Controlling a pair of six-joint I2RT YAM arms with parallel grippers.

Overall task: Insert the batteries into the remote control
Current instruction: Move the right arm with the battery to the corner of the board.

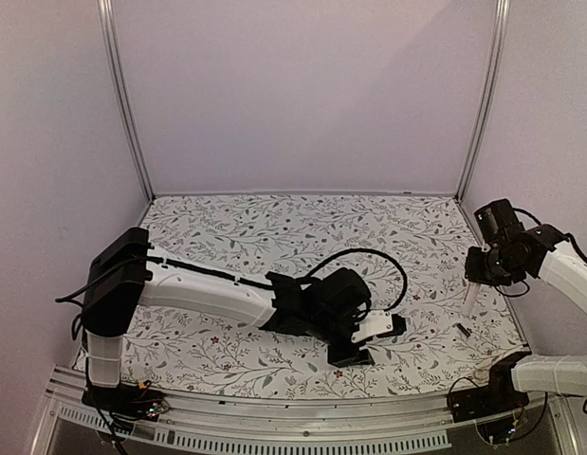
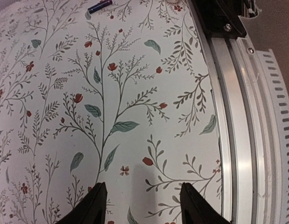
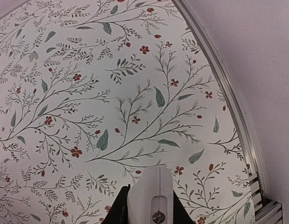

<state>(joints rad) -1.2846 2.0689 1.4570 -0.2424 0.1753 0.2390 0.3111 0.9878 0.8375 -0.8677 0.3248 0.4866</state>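
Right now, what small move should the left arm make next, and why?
Probably ease the left gripper forward toward the dark battery: its fingers stand open and empty, the battery lies loose ahead of them, and the right gripper is shut on a white bar, likely the remote.

- One battery [image 1: 461,329] was laid on the table [image 1: 274,227], near the front right corner.
- The left gripper [image 2: 143,198] was found to the left of that battery, well apart from it and low over the table.
- The remote control [image 3: 151,186] was held in the right gripper [image 3: 150,210], above the table, just behind the battery.
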